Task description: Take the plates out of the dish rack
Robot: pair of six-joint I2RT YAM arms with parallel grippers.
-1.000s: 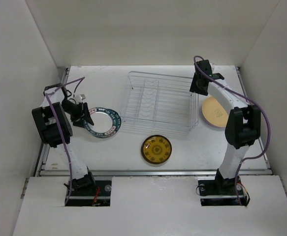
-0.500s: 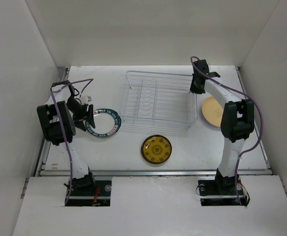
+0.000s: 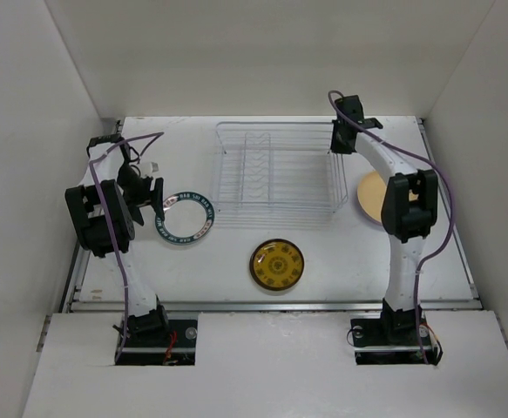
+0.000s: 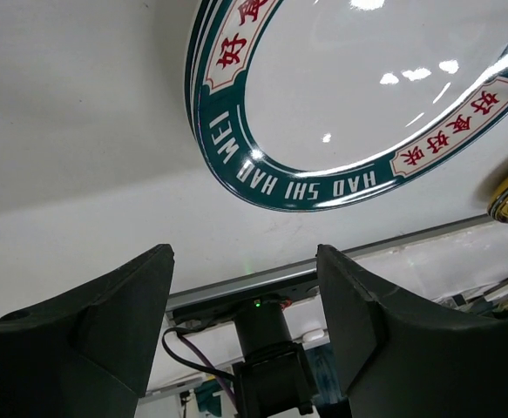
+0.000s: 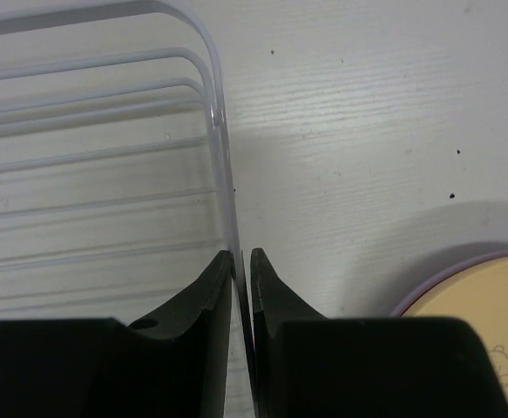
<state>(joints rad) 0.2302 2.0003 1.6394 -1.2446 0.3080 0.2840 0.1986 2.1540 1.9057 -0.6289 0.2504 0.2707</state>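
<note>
The wire dish rack [image 3: 275,174] stands at the back middle of the table and holds no plates. My right gripper [image 3: 341,138] is shut on the rim wire [image 5: 227,187] at the rack's right end. The white plate with dark teal rim [image 3: 184,217] lies flat left of the rack; it also shows in the left wrist view [image 4: 358,96]. My left gripper [image 3: 153,193] is open and empty just left of that plate. The dark brown plate with yellow pattern [image 3: 277,265] lies in front of the rack. The tan plate [image 3: 371,196] lies on a lilac one right of the rack.
White walls enclose the table on three sides. A metal rail [image 3: 271,305] runs along the front edge. My left arm's purple cable [image 3: 136,139] loops above the back left corner.
My right gripper has moved left and back with the rack's right end, and the rack has shifted and squared up. My left gripper has opened wider beside the teal-rimmed plate.
</note>
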